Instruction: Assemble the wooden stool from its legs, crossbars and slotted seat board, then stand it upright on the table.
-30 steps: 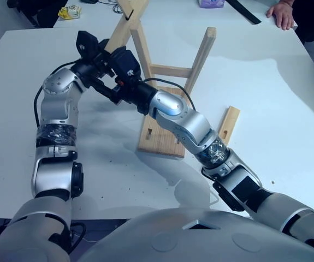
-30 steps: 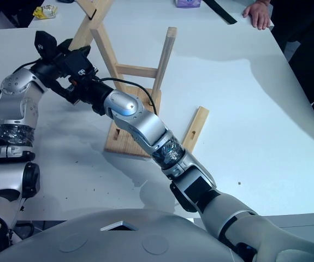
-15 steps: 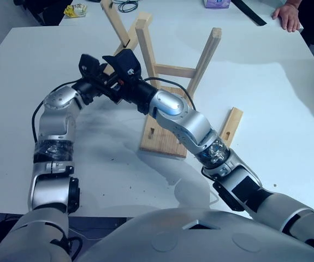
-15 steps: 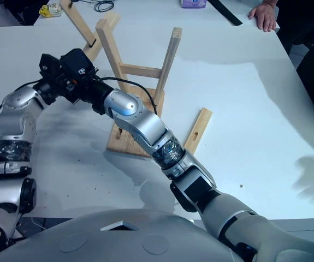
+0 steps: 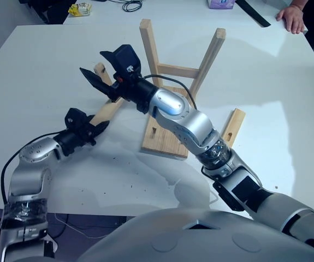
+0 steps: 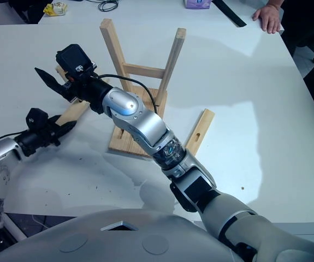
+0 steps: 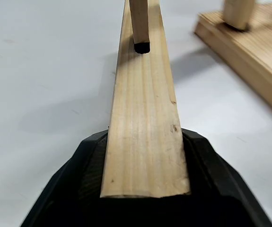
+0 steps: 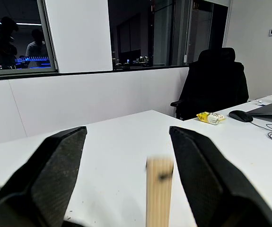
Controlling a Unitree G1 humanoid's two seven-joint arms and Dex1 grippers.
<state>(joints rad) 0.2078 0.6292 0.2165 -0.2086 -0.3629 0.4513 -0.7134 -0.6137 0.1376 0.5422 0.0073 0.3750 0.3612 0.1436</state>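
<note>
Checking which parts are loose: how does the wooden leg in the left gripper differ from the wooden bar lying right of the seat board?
The pale wooden leg is clamped at its near end by the left gripper, left of the slotted seat board; the short wooden bar lies free on its right. The leg's slot carries a thin upright piece; the bar's slot is empty. Both are pale slotted wood.
</note>
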